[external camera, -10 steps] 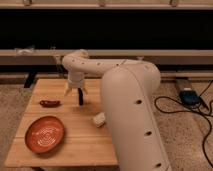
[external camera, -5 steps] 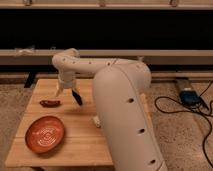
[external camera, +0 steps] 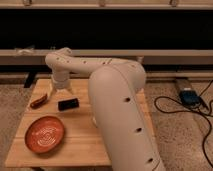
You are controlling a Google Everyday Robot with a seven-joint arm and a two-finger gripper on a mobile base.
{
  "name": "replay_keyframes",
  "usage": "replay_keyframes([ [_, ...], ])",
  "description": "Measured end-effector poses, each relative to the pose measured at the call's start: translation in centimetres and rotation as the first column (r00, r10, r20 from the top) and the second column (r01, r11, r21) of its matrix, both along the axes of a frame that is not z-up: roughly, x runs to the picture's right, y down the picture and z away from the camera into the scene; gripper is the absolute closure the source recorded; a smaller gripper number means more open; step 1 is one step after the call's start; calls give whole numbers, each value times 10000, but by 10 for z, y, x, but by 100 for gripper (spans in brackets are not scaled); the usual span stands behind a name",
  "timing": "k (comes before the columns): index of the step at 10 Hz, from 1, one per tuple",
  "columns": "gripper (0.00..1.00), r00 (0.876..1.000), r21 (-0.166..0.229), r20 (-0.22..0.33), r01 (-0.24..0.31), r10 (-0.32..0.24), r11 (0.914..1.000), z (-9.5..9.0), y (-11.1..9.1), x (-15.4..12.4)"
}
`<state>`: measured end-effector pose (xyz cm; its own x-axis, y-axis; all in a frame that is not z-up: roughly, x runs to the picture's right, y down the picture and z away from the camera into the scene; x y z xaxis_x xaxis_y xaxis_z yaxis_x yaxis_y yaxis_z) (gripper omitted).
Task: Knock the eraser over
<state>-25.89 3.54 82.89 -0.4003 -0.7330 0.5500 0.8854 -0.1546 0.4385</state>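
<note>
The eraser (external camera: 68, 104) is a small black block lying flat on its long side on the wooden table (external camera: 75, 147), just right of the dark red chilli-shaped thing (external camera: 38, 101). My gripper (external camera: 56, 90) hangs from the white arm (external camera: 115, 100) above the table's back left part. It is just behind and slightly left of the eraser, between the eraser and the chilli-shaped thing.
An orange bowl (external camera: 45, 134) sits at the front left of the table. A small whitish block (external camera: 93, 120) peeks out beside the arm's big white link, which covers the table's right half. A blue box (external camera: 190, 96) and black cables lie on the floor at right.
The arm has swung left along the back of the table. The black eraser, near the gripper before, now lies flat in the open in front of it.
</note>
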Motion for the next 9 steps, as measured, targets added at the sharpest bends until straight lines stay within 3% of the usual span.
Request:
replay_keyframes([
  [4,20,9995,264,-130,288,-285,9992,0,-5,3],
  [9,20,9994,290,-177,290,-284,9992,1,-6,5],
])
